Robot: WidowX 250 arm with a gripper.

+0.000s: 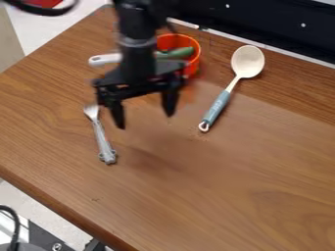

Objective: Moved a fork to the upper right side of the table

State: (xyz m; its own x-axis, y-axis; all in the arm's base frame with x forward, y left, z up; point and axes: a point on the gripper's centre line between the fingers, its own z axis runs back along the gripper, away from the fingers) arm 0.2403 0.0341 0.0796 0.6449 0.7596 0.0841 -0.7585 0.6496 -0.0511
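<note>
My black gripper (pixel 145 120) hangs above the table, left of the middle, with its two fingers spread apart and nothing between them. A silver fork (pixel 102 138) lies on the left part of the wooden table (pixel 216 196), just left of and below the gripper in the view. Its tines point up toward the top of the view and its ornate handle end points down. The gripper does not touch the fork.
Behind the gripper is an orange pot (pixel 194 62) with a green item (pixel 177 52) in it and a white handle (pixel 105 60). A spoon (pixel 248 62) with a blue-grey handle lies at upper right. A black panel (pixel 268 24) borders the table's far edge.
</note>
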